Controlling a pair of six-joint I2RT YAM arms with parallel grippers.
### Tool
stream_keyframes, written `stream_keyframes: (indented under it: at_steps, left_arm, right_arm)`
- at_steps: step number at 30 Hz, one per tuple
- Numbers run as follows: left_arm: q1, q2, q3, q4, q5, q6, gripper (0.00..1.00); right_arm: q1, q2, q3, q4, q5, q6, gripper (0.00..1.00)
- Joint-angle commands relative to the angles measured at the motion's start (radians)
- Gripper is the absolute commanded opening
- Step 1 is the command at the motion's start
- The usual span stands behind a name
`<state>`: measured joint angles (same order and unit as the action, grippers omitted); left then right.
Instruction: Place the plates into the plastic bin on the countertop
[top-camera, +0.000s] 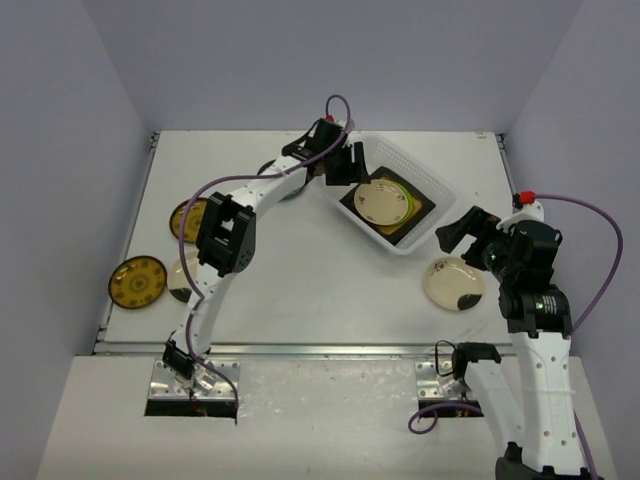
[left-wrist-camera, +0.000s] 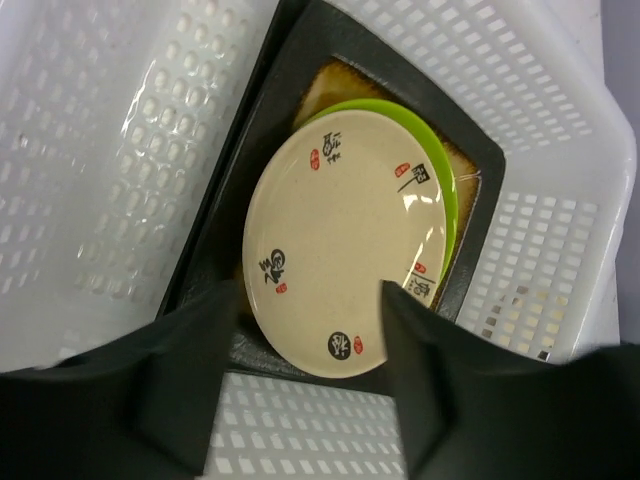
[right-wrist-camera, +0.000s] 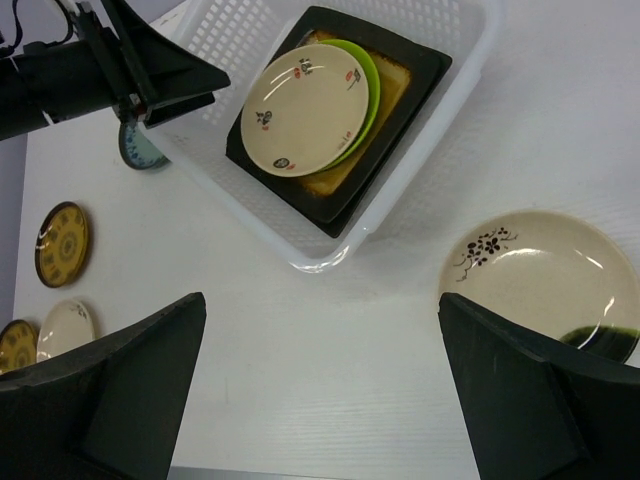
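Above the plastic bin (top-camera: 408, 163), left tool (left-wrist-camera: 308, 295) released, cream plate (left-wrist-camera: 340, 250) lying inside, right tool (right-wrist-camera: 320, 303) spread wide, empty, beside the bin.

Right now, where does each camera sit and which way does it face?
Top external: above, behind the bases, facing down on the white countertop; both arms show.
Left wrist: above the translucent white ribbed plastic bin, facing into it; left hand shows.
Right wrist: over the countertop, facing the bin; right hand shows.
Shared: the cream round plate in the bin.
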<state>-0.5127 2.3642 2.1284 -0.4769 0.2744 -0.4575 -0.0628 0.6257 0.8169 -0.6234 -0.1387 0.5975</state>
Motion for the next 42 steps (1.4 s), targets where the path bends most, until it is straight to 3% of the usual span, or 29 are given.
stream_keyframes:
  at_steps: [1, 3, 4, 6, 8, 12, 15, 18, 19, 21, 24, 29, 32, 37, 42]
  left_arm:
    - [-0.046, -0.158, 0.015, 0.04, 0.026, 0.042, 0.7]
    - [-0.06, -0.223, -0.017, 0.039, -0.004, 0.046, 0.94]
    - [-0.062, -0.261, -0.04, 0.038, -0.017, 0.045, 1.0]
    - [-0.064, -0.343, -0.108, 0.038, -0.066, 0.034, 1.0]
    - [-0.063, -0.529, -0.296, 0.06, -0.197, 0.008, 1.0]
    - [-0.063, -0.87, -0.66, 0.086, -0.362, -0.056, 1.0]
    - [-0.064, -1.089, -0.923, 0.087, -0.443, -0.077, 1.0]
    - [-0.065, -1.276, -1.042, 0.017, -0.508, -0.088, 1.0]
    - [-0.064, -1.308, -1.07, -0.009, -0.524, -0.09, 1.0]
    - [-0.064, -1.343, -1.106, -0.051, -0.531, -0.088, 1.0]
    - [-0.064, -1.4, -1.126, -0.14, -0.518, -0.064, 1.0]
    - [-0.064, -1.49, -1.166, -0.173, -0.519, 0.015, 1.0]
    - [-0.065, -1.508, -1.22, -0.157, -0.502, 0.068, 1.0]
    - [-0.064, -1.53, -1.301, -0.093, -0.476, 0.084, 1.0]
    - [-0.066, -1.538, -1.307, -0.076, -0.454, 0.101, 1.0]
  right_arm:
    - [0.0, 0.044, -0.003, 0.039, 0.018, -0.02, 0.99]
    - [0.0, 0.07, -0.026, 0.05, 0.035, -0.021, 0.99]
    - [0.0, 0.096, -0.038, 0.053, 0.05, -0.022, 0.99]
    - [0.0, 0.126, -0.046, 0.044, 0.106, -0.017, 0.99]
    - [-0.002, 0.158, -0.047, 0.016, 0.237, -0.009, 0.99]
    - [-0.001, 0.186, -0.072, -0.007, 0.322, -0.033, 0.99]
    - [0.0, 0.202, -0.127, 0.01, 0.25, -0.119, 0.99]
    - [0.077, 0.284, -0.125, -0.015, 0.219, -0.141, 0.99]
    - [0.139, 0.315, -0.123, -0.02, 0.262, -0.141, 0.99]
    - [0.322, 0.378, -0.115, -0.048, 0.49, -0.137, 0.99]
    - [0.488, 0.548, -0.086, -0.097, 0.65, -0.103, 0.99]
    - [0.661, 0.708, -0.069, -0.123, 0.84, -0.073, 0.99]
    - [0.679, 0.775, -0.061, -0.101, 0.869, -0.105, 0.91]
    - [0.679, 0.781, -0.102, 0.054, 0.779, -0.237, 0.72]
    - [0.679, 0.718, -0.207, 0.204, 0.73, -0.321, 0.67]
